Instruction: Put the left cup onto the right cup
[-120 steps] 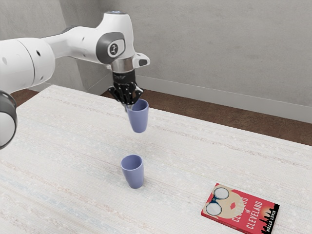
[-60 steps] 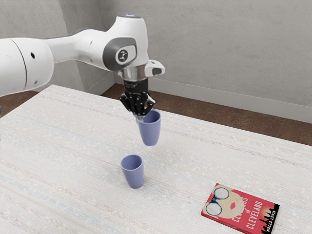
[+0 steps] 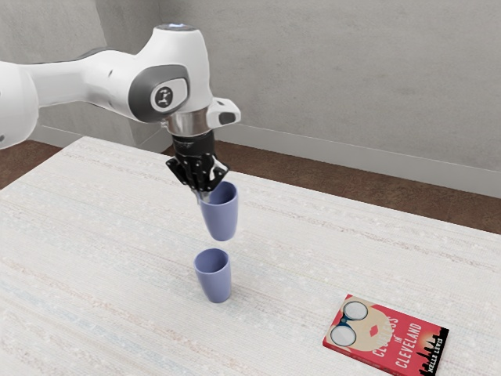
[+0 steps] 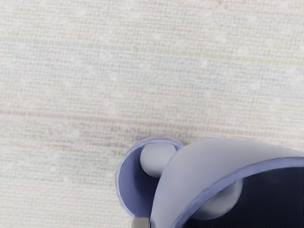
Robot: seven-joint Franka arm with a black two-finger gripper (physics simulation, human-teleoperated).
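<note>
Periwinkle-blue tapered plastic cup (image 3: 220, 213) hangs in the air, mouth up, slightly tilted. Second periwinkle-blue plastic cup (image 3: 213, 276) stands upright on the table (image 3: 94, 258), empty, just below it, not touching.

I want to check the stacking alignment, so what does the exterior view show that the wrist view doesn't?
Exterior view: the gripper shut on the rim of the held cup, which hangs tilted above the standing cup with a gap between them, and a red book toward the exterior view's right. Wrist view: a look down into the standing cup, its inner floor visible, with the held cup covering part of its opening. Shared: both blue cups and the pale table.
</note>
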